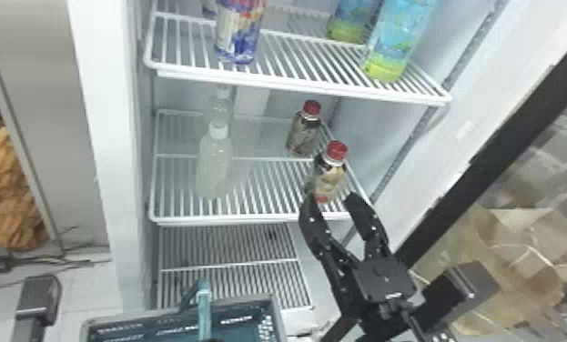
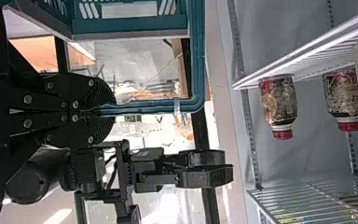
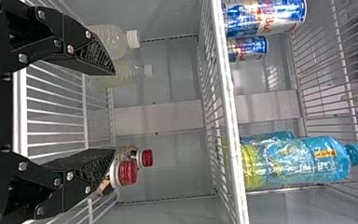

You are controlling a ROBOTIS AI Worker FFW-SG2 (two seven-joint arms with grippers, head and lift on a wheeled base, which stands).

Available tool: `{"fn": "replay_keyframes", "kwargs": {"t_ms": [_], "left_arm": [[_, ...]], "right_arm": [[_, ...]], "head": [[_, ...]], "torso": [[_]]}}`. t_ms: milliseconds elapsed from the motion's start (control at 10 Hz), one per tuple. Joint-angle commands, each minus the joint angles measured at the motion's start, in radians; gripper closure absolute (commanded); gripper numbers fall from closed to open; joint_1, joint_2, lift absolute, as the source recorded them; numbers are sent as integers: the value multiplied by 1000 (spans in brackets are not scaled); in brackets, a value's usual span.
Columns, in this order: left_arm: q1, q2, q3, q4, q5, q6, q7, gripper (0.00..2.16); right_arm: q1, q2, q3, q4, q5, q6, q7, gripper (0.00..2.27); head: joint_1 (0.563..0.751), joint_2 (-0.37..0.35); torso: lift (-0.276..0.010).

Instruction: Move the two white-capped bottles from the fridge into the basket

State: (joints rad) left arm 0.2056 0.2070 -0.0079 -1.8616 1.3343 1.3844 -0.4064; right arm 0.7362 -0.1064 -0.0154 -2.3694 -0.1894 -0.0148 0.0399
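Your left fingers are closed on the handle of the basket; upright on the fridge shelf, one white-capped bottle fronts its twin, both left of your open, empty right fingers, the nearer pair, which should swing left.

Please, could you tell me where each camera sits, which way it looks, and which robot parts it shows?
Head view: on the head, looking forward and down into the fridge and at the basket; right gripper shows.
Left wrist view: on the left wrist, looking past the basket handle in the shut left gripper; right gripper shows too.
Right wrist view: on the right wrist, looking into the fridge past the open right gripper.
Head and right wrist views share both white-capped bottles.
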Motion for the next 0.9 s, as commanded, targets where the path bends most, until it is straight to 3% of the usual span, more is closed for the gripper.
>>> {"fn": "replay_keyframes", "kwargs": {"t_ms": [0,400,800], "left_arm": [[-2,0,0,0,0,0,0,1154],[-4,0,0,0,0,0,0,1156],[-4,0,0,0,2,0,0,1154]], "right_arm": [[-22,-7,15,17,0,0,0,498],[-93,-35,77,71,-8,0,0,449],[-177,-61,137,132,-22,25,3,88]], "head": [[695,-350],[695,-350],[695,-301]], "torso": [[-260],[-260],[-260]]}}
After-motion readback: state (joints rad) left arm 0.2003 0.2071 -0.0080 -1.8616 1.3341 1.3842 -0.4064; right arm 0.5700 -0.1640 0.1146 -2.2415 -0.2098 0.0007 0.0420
